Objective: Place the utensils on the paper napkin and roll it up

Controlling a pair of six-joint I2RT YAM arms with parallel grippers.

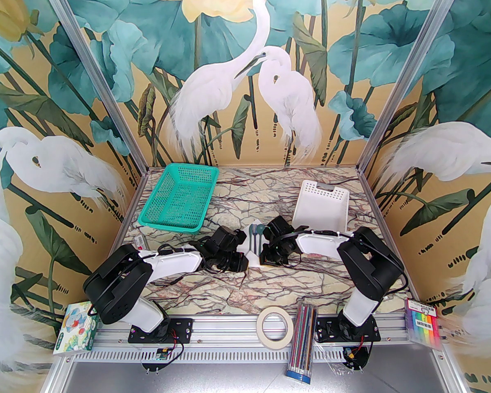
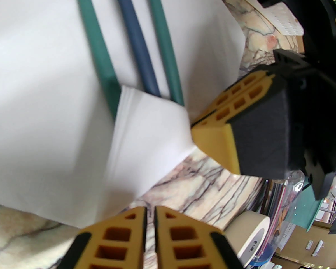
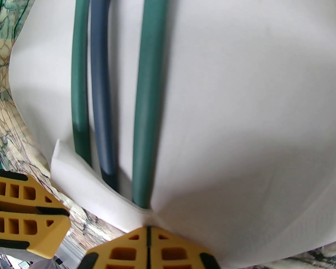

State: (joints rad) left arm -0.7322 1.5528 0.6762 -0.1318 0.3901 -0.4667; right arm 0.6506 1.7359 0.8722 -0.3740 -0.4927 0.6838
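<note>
The right gripper point(image 3: 147, 230) was seen fully closed, its yellow fingers point(image 3: 173, 252) pressed together on a puckered pinch of the paper napkin point(image 3: 240, 108) at its near corner, where a flap was found folded over the handle ends. The left gripper point(image 2: 149, 209) was seen just beside that flap, its fingers point(image 2: 182, 234) drawn almost together with only a thin slit between them. Nothing could be made out in the slit, and a strip of the marble table point(image 1: 270, 297) was visible between its tips and the napkin's edge, so no hold on the paper was judged. The utensils point(image 3: 148, 94) were laid side by side along the middle of the napkin, a dark blue handle point(image 3: 100, 94) lying between two dark green ones. The napkin itself was spread flat on the table, with a white perforated basket point(image 1: 321, 203) beyond it to the right. A tear at the pinched corner was judged the chief risk, since thin soft paper would be loaded at a single point if it were pulled. A skewed roll could also be caused by one-sided lifting, and the smooth handles could be slid apart or pushed out from under the flap. Contact between the two closely placed grippers could not be ruled out. The heads of the utensils were cut off in both wrist views and were too small in the top view for each kind to be told. The napkin's far edge was cut off, and both wrist views were blurred.
</note>
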